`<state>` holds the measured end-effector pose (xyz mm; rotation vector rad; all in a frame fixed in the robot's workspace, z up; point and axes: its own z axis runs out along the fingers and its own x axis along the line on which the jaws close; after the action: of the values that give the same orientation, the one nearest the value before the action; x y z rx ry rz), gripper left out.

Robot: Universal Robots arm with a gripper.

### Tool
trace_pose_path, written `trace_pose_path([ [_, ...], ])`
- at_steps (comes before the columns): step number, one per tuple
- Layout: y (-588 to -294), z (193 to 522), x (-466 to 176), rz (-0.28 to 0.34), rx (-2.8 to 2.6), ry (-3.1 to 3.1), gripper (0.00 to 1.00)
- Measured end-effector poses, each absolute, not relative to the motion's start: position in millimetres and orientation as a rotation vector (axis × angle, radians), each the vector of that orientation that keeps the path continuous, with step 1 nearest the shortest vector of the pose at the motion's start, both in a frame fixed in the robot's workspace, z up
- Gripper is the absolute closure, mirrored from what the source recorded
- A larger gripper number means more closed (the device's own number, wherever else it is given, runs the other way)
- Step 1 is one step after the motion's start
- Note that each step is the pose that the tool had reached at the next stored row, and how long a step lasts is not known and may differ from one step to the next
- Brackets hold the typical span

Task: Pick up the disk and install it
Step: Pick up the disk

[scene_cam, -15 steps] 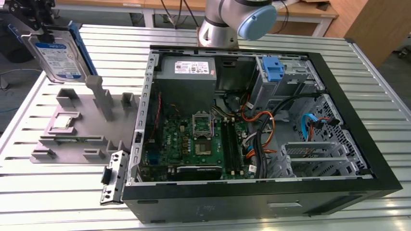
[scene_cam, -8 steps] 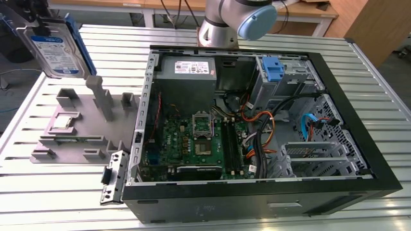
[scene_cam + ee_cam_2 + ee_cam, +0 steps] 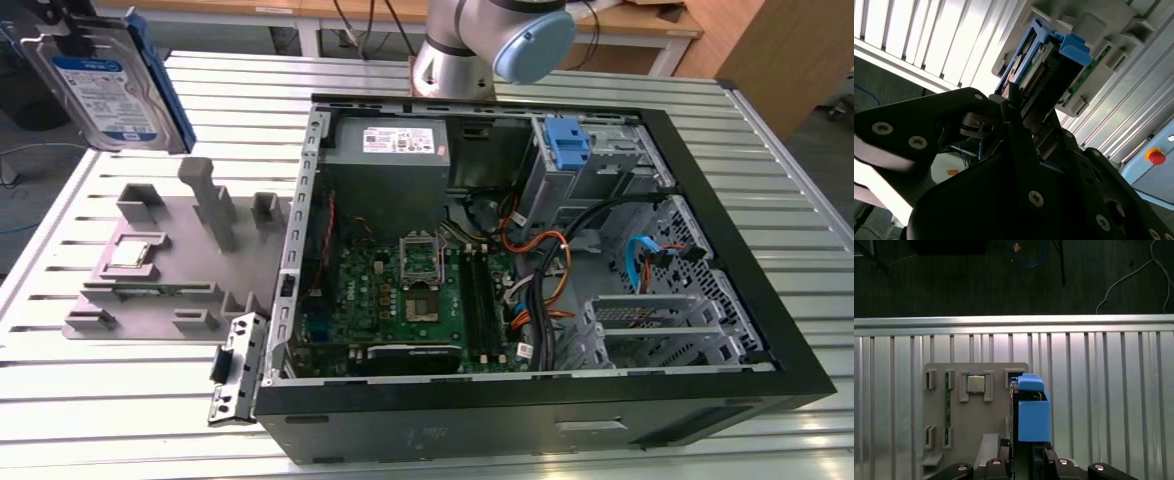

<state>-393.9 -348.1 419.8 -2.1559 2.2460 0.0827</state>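
The disk (image 3: 114, 80), a silver hard drive with a white-and-blue label in a blue carrier, hangs upright in the air at the exterior view's far left, above the grey fixture plate (image 3: 174, 260). In the first wrist view its blue carrier edge (image 3: 1031, 412) stands out from between the fingers of my gripper (image 3: 1026, 452), which is shut on it. The second wrist view shows the same grip: the gripper (image 3: 1024, 117) clamps the disk (image 3: 1046, 60) from both sides, with its connector end and blue tabs sticking out past the fingertips. The fixture plate (image 3: 979, 415) lies below the disk.
The open computer case (image 3: 747, 300) lies on the slatted metal table (image 3: 120, 420), to the exterior view's right of the fixture. Inside are the motherboard (image 3: 400, 300), an upright blue latch (image 3: 566, 143) and a metal drive cage (image 3: 641, 320). A small silver chip (image 3: 975, 383) sits on the fixture.
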Motion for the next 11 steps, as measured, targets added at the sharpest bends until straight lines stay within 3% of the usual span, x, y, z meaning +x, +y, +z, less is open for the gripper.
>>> trace_pose_path([
  [11,-348,444,-394,0.083,-2.156,2.246,0.65],
])
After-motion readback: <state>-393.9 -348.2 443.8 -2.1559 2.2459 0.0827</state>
